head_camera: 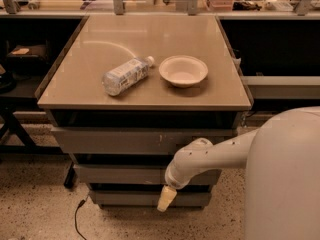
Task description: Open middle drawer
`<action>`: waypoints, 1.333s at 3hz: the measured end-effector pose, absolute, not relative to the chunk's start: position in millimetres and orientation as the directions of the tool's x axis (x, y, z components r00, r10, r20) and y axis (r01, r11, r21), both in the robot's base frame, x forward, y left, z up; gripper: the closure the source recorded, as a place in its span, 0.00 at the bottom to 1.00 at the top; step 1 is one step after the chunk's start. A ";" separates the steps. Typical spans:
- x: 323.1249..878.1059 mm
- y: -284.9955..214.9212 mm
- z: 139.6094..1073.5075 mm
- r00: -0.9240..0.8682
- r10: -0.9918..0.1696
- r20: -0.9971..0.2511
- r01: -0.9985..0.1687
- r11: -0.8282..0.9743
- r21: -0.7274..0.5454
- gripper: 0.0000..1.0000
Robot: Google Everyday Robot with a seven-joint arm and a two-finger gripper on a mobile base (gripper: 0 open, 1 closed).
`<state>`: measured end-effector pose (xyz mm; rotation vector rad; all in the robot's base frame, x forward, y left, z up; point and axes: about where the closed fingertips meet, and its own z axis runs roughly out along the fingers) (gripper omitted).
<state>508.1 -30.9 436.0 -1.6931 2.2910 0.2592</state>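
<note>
The middle drawer (pixel 120 174) is a plain dark-grey front strip on the cabinet under the table, below the taller scratched front (pixel 115 140) and above the shortest front (pixel 125 199). It stands flush with the others, closed. My white arm (pixel 210 159) reaches from the right across the drawer fronts. My gripper (pixel 165 199), pale yellow, hangs pointing down in front of the lowest front, just below the middle drawer's lower edge and right of its centre. It holds nothing that I can see.
A tan table top (pixel 150 91) carries a lying plastic bottle (pixel 125 75) and a white bowl (pixel 183 70). A black cable (pixel 77 214) lies on the speckled floor at the left. Dark shelving stands on both sides. My white body (pixel 285 179) fills the lower right.
</note>
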 end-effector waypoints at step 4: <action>476.9 -31.8 414.9 -0.206 -0.936 -0.287 -0.978 0.203 0.038 0.00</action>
